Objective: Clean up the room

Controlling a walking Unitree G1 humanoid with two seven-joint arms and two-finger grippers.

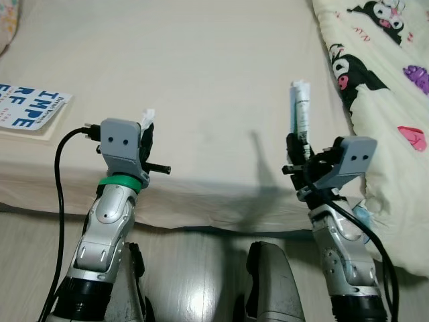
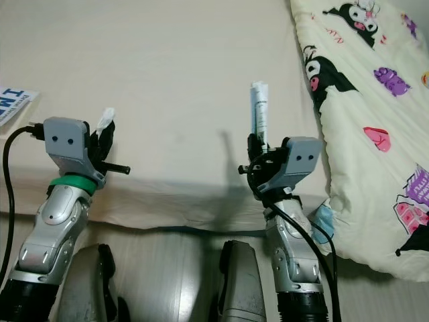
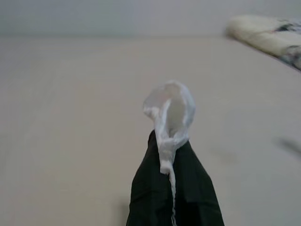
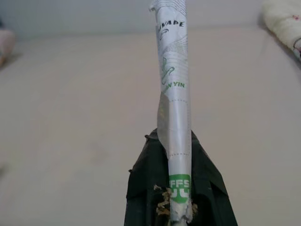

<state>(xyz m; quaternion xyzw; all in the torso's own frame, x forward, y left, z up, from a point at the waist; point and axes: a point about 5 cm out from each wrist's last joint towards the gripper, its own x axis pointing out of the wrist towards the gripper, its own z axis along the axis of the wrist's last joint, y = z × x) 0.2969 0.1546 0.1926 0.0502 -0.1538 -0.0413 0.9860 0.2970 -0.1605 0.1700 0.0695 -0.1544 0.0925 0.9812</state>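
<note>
Already pinched — left gripper [image 1: 146, 134] clamped on a flimsy plastic scrap [image 3: 168, 115], right gripper [image 1: 299, 149] on a light, crushable paper wrapper [image 4: 174, 108], over the bed's [image 1: 201, 80] near edge.

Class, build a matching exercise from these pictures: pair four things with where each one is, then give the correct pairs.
Things:
1. white wrapper scrap
2. long printed wrapper
3. cartoon blanket
4. blue-lettered booklet

Places:
A. on the bed's right side
B. between the left gripper's fingers
C. on the bed, far left
D. upright in the right gripper

Pairs: 1-B, 2-D, 3-A, 4-C
</note>
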